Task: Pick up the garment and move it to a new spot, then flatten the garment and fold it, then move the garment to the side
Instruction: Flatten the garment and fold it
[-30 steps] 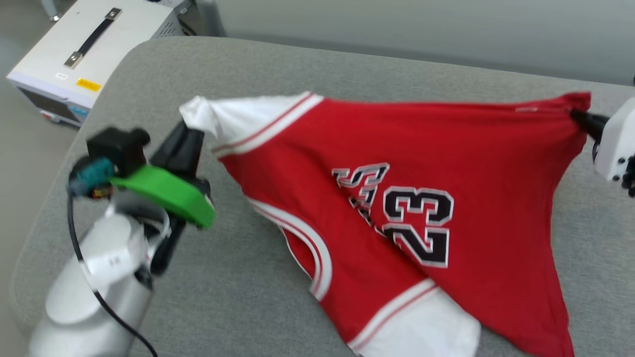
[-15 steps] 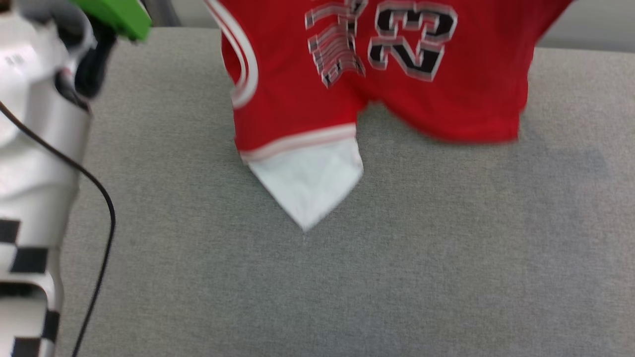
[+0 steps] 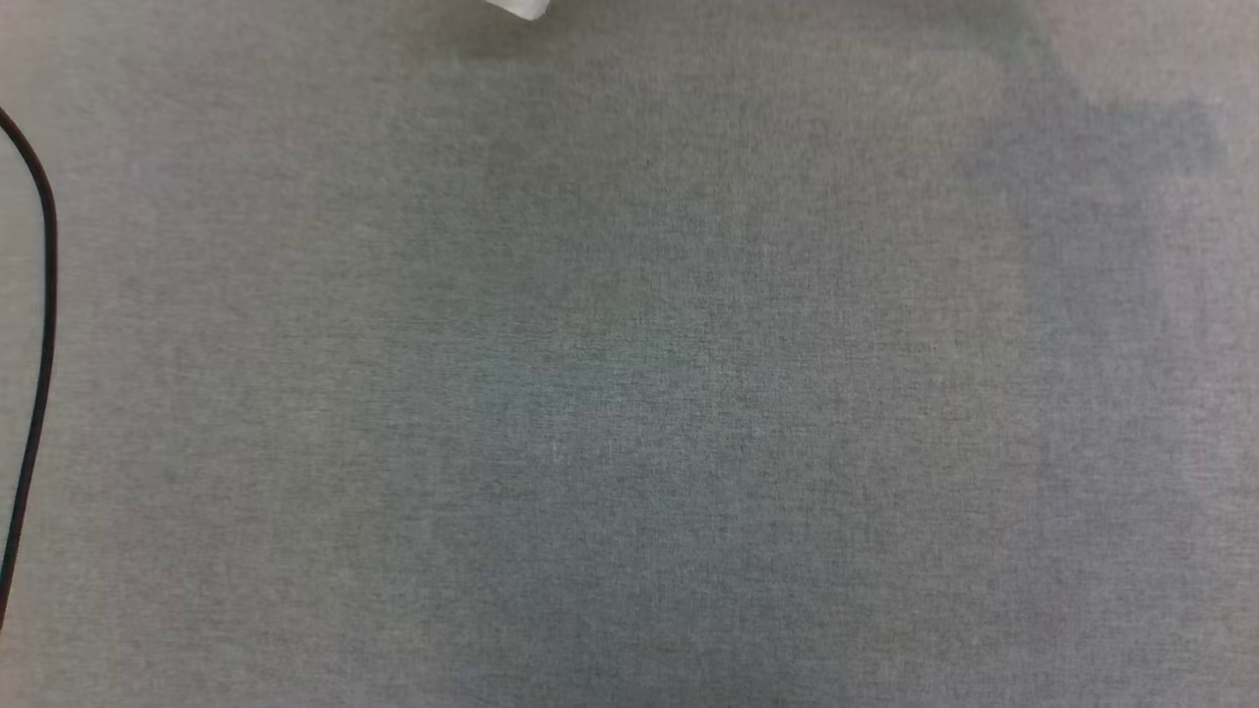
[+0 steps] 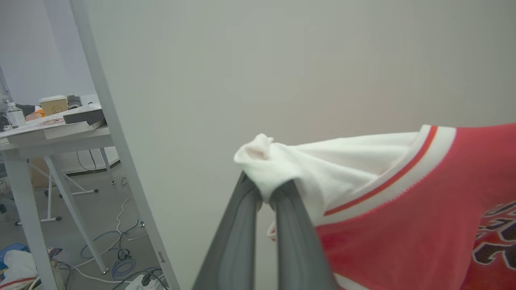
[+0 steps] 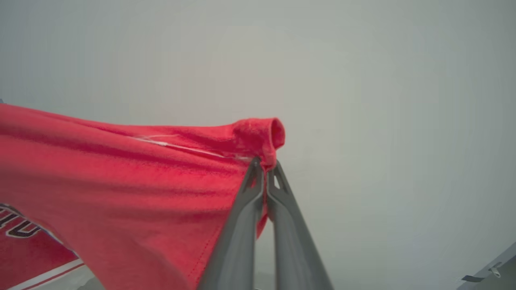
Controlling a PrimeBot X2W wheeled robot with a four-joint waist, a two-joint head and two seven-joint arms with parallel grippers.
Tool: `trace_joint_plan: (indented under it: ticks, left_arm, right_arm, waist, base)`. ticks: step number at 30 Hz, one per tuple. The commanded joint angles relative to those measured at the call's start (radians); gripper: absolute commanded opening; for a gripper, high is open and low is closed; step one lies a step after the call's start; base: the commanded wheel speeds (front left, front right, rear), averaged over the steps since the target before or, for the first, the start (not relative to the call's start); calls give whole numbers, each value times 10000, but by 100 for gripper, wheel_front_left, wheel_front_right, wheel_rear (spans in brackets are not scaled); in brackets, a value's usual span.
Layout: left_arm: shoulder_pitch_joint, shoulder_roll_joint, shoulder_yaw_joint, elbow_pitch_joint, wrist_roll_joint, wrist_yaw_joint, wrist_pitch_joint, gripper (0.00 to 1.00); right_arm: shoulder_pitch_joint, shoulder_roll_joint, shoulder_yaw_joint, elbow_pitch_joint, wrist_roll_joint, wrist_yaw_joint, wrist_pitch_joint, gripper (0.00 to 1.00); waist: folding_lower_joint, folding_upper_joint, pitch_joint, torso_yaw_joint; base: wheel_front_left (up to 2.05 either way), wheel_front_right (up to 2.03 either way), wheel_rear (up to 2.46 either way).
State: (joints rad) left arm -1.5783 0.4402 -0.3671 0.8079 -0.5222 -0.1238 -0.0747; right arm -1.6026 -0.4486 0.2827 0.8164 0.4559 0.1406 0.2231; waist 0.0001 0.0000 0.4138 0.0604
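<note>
While the jersey (image 4: pixel 403 225) is held up between the two arms, only the first part of the task can be judged as under way. The pick-up is done. The setting down at a new spot, the flattening, the folding and the move to the side are all left to do.

In the left wrist view, the left gripper (image 4: pixel 268 194) is seen clamped tight on the bunched end of a white sleeve (image 4: pixel 330 165). From there the striped trim and the red body run off to the right, and part of the black lettering is caught at the edge.

In the right wrist view, the right gripper (image 5: pixel 264 167) is pinched fully together on a rolled red corner (image 5: pixel 262 137), and the cloth is drawn taut away to the left.

In the head view, a grey table top is looked down upon. A black cable (image 3: pixel 44 295) is seen at its left edge, a small white tip (image 3: pixel 521 8) at the top edge, judged to be the hanging sleeve, and a faint shadow (image 3: pixel 1102 197) further right. The jersey is therefore taken to hang over the table top, but whether its lowest point touches the table top cannot be told.

As for containers, a small bottle (image 4: pixel 15 114) and a lidded paper cup (image 4: pixel 53 105) are seen on a white table (image 4: pixel 60 135) at the far left of the left wrist view, well apart from the work. What is in them cannot be told.
</note>
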Motion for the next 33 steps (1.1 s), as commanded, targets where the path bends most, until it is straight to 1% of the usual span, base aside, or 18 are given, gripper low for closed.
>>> trace_joint_plan:
  ticks: [1,5,9,15,18,21,24,27,33]
  left_arm:
    - [-137,327,79,327,83,70,-122,0]
    - [-321,189,58,983,-105,21,-261,0]
    - [-239,43,-36,1527,-297,-25,-489,0]
    - [239,-312,-254,2105,-802,-61,-749,0]
    - [930,-513,-465,2071,-1426,-65,-639,0]
    - [1810,-516,-734,1854,-2035,-66,-582,0]
    - [2984,-476,-957,1504,-2745,-67,-740,0]
    - [4200,-386,-1180,1037,-3395,-67,-942,0]
    - [6512,-44,-1410,123,-4198,-68,-1564,0]
  right_arm:
    - [-106,-107,-158,329,-119,-99,-48,0]
    - [-432,199,-111,790,-256,-99,-190,0]
    - [-508,446,21,1145,-154,-99,-336,0]
    - [-106,634,361,1480,424,-99,-410,0]
    - [557,572,762,1408,787,-99,-474,0]
    - [1434,535,1090,1195,1297,-99,-591,0]
    - [2656,457,1471,860,1819,-99,-794,0]
    - [3925,293,1786,397,2335,-99,-891,0]
    - [6211,-84,2078,-496,3133,-99,-1121,0]
  waist:
    - [-1,0,921,-375]
    - [-1,0,1426,-438]
    - [-1,0,1783,-460]
    - [-1,0,1958,-422]
    - [-1,0,1776,-389]
    - [-1,0,1484,-361]
    - [-1,0,1041,-309]
    - [-1,0,670,-261]
    - [-1,0,-237,-205]
  base:
    - [0,0,0]
    - [0,0,0]
    - [0,0,0]
    - [0,0,0]
    - [0,0,0]
    - [0,0,0]
    - [0,0,0]
    - [0,0,0]
    - [0,0,0]
